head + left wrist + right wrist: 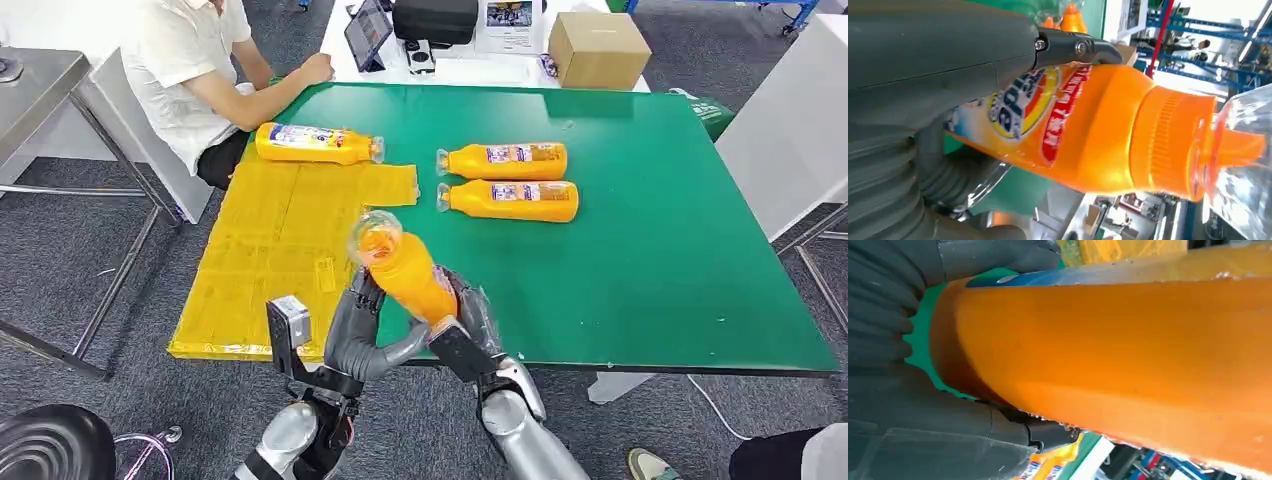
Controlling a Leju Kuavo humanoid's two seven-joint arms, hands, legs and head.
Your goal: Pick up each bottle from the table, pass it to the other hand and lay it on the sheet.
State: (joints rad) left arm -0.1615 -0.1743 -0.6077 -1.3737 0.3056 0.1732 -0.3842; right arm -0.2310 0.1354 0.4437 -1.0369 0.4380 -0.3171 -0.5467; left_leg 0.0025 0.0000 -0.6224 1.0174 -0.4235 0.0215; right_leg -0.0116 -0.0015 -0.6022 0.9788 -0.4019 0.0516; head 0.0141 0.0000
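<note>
A: Two hands at one bottle (408, 272) — why?

B: You're mid-handover above the bench (660, 250) near its front edge. Your right hand (468, 325) grasps the base, your left hand (362, 325) is open beside the body, cap tilted up toward the sheet (262, 250).

A: And the others?

B: One lies at the sheet's far edge; two wait on the bench.

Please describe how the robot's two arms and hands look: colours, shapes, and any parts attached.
Both arms are silver, rounded metal. The left hand and right hand are dark grey with thick fingers fixed by small screws and a grey ribbed cover. A small grey box sits at the left wrist.
</note>
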